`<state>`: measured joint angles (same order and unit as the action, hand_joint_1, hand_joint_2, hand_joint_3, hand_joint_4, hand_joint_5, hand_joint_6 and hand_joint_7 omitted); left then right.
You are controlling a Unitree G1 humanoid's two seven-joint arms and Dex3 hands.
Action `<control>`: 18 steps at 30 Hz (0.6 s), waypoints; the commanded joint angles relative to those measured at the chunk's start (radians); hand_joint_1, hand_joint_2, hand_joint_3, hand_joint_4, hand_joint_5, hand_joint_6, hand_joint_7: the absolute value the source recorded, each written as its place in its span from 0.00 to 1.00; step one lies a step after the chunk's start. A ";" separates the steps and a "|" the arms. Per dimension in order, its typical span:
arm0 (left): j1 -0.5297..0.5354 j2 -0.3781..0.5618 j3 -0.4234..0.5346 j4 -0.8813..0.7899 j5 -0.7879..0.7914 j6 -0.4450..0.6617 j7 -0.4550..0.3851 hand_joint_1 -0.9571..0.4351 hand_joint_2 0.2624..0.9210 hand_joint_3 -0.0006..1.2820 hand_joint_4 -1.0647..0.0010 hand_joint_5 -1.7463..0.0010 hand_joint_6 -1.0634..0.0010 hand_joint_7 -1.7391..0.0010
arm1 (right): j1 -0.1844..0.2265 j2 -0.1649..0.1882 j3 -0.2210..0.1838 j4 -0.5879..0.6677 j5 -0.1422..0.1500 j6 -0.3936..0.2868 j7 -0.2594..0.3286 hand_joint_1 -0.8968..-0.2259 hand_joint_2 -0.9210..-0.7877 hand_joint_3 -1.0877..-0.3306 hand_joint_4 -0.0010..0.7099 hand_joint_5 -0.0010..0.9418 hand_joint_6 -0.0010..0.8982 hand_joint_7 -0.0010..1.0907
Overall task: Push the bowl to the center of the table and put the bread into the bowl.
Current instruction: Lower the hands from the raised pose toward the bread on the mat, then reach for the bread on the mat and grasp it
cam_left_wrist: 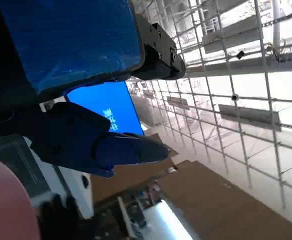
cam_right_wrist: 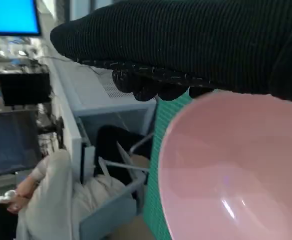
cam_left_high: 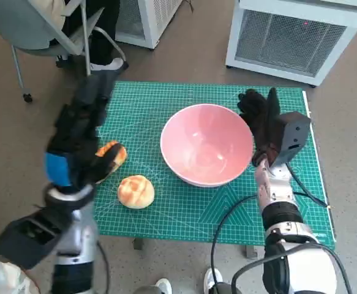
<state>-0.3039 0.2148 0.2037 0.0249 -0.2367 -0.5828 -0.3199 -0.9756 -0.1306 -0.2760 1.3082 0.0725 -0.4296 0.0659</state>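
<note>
Your pink bowl (cam_left_high: 206, 144) sits near the middle of the green cutting mat (cam_left_high: 166, 208) on the counter, with the right robot hand (cam_left_high: 259, 119) standing edge-on just beside its rim, fingers extended and apart, holding nothing; whether the glove touches the rim, you cannot tell. One bread roll (cam_left_high: 136, 191) lies on the mat between the bowl and the left robot hand (cam_left_high: 80, 138). A second, orange-tinted bread piece (cam_left_high: 111, 155) lies on the mat, partly hidden by that hand's fingers, which are raised well above it and do not hold it.

Watch these risks. If you push with the right robot hand, the light bowl could slide into the loose roll or toward the left robot hand. If the left grip, once made, is only partial, the bread may drop short of the bowl when lifted. A high push on the rim could tip the bowl.

No brand or legible writing shows; the blue screen's white marks are unreadable.
</note>
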 commanded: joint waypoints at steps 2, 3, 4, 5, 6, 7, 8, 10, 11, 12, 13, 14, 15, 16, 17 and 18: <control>-0.018 0.130 0.060 0.087 0.115 -0.079 -0.001 0.34 1.00 0.24 0.72 1.00 0.61 0.99 | -0.010 -0.028 0.000 -0.028 0.001 -0.089 0.028 0.57 0.00 0.23 0.27 0.00 0.21 0.15; -0.023 0.155 0.067 0.104 0.138 -0.091 0.001 0.34 1.00 0.24 0.72 1.00 0.62 0.99 | -0.011 -0.031 0.000 -0.034 0.003 -0.109 0.036 0.56 0.00 0.23 0.27 0.00 0.21 0.15; -0.028 0.197 0.077 0.123 0.174 -0.097 0.000 0.33 1.00 0.24 0.72 1.00 0.62 0.99 | -0.010 -0.037 0.001 -0.048 0.006 -0.144 0.055 0.55 0.00 0.24 0.27 0.00 0.21 0.15; -0.031 0.224 0.081 0.137 0.196 -0.101 0.000 0.33 1.00 0.24 0.72 1.00 0.62 0.99 | -0.010 -0.040 0.002 -0.056 0.008 -0.167 0.067 0.54 0.00 0.24 0.28 0.00 0.22 0.16; -0.036 0.260 0.084 0.154 0.218 -0.100 -0.007 0.33 1.00 0.24 0.72 1.00 0.63 0.99 | -0.008 -0.045 0.003 -0.068 0.012 -0.200 0.087 0.52 0.00 0.25 0.28 0.00 0.22 0.16; -0.040 0.285 0.084 0.167 0.232 -0.101 -0.011 0.33 1.00 0.25 0.73 1.00 0.63 0.99 | -0.007 -0.048 0.003 -0.076 0.014 -0.222 0.101 0.52 0.00 0.25 0.29 0.01 0.23 0.16; -0.045 0.316 0.082 0.182 0.247 -0.094 -0.019 0.33 1.00 0.25 0.74 1.00 0.64 1.00 | -0.003 -0.052 0.004 -0.090 0.018 -0.257 0.123 0.52 0.00 0.25 0.29 0.01 0.23 0.16; -0.054 0.369 0.076 0.205 0.273 -0.078 -0.034 0.33 1.00 0.24 0.75 1.00 0.64 1.00 | 0.007 -0.057 0.005 -0.121 0.030 -0.324 0.171 0.53 0.00 0.25 0.30 0.01 0.23 0.16; -0.057 0.392 0.072 0.214 0.284 -0.070 -0.040 0.33 1.00 0.23 0.76 1.00 0.64 1.00 | 0.012 -0.058 0.005 -0.136 0.037 -0.354 0.193 0.52 0.00 0.25 0.30 0.01 0.23 0.16; -0.063 0.417 0.066 0.226 0.296 -0.059 -0.050 0.33 1.00 0.23 0.76 1.00 0.64 1.00 | 0.019 -0.057 0.004 -0.160 0.051 -0.388 0.226 0.52 0.00 0.25 0.31 0.01 0.23 0.17; -0.068 0.435 0.060 0.236 0.303 -0.053 -0.056 0.32 1.00 0.22 0.76 1.00 0.64 1.00 | 0.024 -0.056 0.004 -0.175 0.062 -0.411 0.248 0.52 0.00 0.26 0.31 0.01 0.23 0.17; -0.073 0.455 0.053 0.247 0.316 -0.046 -0.062 0.32 1.00 0.21 0.76 1.00 0.64 1.00 | 0.033 -0.053 0.005 -0.202 0.079 -0.438 0.278 0.52 0.00 0.27 0.32 0.02 0.23 0.17; -0.077 0.469 0.048 0.255 0.325 -0.041 -0.065 0.32 1.00 0.20 0.76 1.00 0.63 1.00 | 0.039 -0.051 0.006 -0.221 0.092 -0.456 0.300 0.51 0.00 0.29 0.33 0.02 0.23 0.17; -0.084 0.489 0.039 0.270 0.345 -0.037 -0.068 0.32 1.00 0.19 0.76 1.00 0.63 0.99 | 0.052 -0.047 0.010 -0.257 0.111 -0.482 0.330 0.49 0.00 0.31 0.34 0.02 0.23 0.17; -0.090 0.503 0.032 0.280 0.359 -0.035 -0.069 0.32 1.00 0.19 0.76 1.00 0.62 0.99 | 0.061 -0.044 0.012 -0.282 0.126 -0.500 0.353 0.49 0.00 0.31 0.34 0.02 0.23 0.17; -0.097 0.520 0.023 0.292 0.378 -0.029 -0.070 0.31 1.00 0.18 0.76 1.00 0.62 0.99 | 0.073 -0.041 0.018 -0.318 0.144 -0.519 0.377 0.48 0.00 0.32 0.34 0.02 0.23 0.17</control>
<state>-0.3788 0.6866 0.2570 0.2846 0.0890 -0.6260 -0.3751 -0.9620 -0.1842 -0.2695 1.0571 0.1676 -0.9007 0.3706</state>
